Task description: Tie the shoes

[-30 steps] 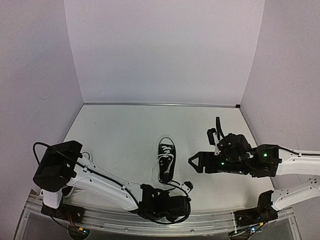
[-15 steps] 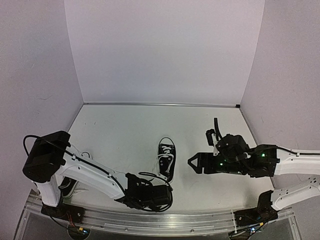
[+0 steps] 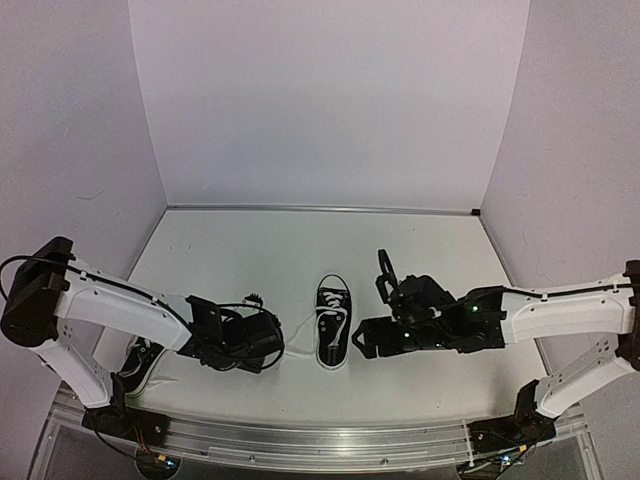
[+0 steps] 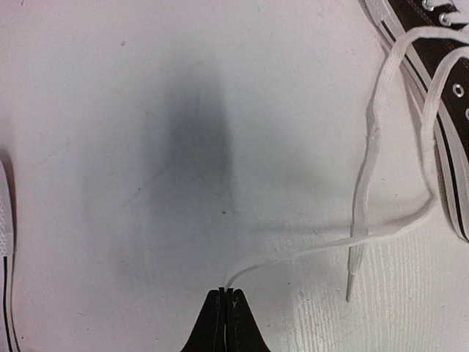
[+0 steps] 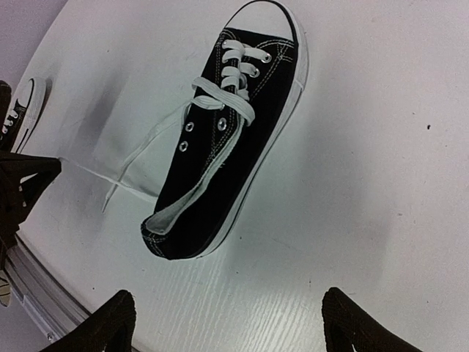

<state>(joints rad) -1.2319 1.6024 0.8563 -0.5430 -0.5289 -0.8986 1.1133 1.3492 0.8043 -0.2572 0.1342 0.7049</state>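
One of the shoes (image 3: 334,326), black with a white toe cap and loose white laces, lies mid-table with its toe pointing away; the right wrist view shows this shoe (image 5: 229,139) from above. The other shoe (image 3: 136,364) lies at the left under my left arm. My left gripper (image 3: 281,346) is left of the middle shoe, and in its wrist view the left gripper (image 4: 229,292) is shut on one lace (image 4: 344,242) that stretches right to the shoe (image 4: 447,103). A second lace end (image 4: 353,282) lies loose. My right gripper (image 3: 372,310) (image 5: 229,323) stands open just right of the shoe's heel, holding nothing.
White walls enclose the table on three sides. The metal rail (image 3: 300,450) with both arm bases runs along the near edge. The second shoe's sole edge (image 4: 6,227) shows at the left border of the left wrist view.
My left gripper has closed on the lace and moved left from the front edge, drawing the lace out. My right gripper, still open, has moved left up to the shoe.
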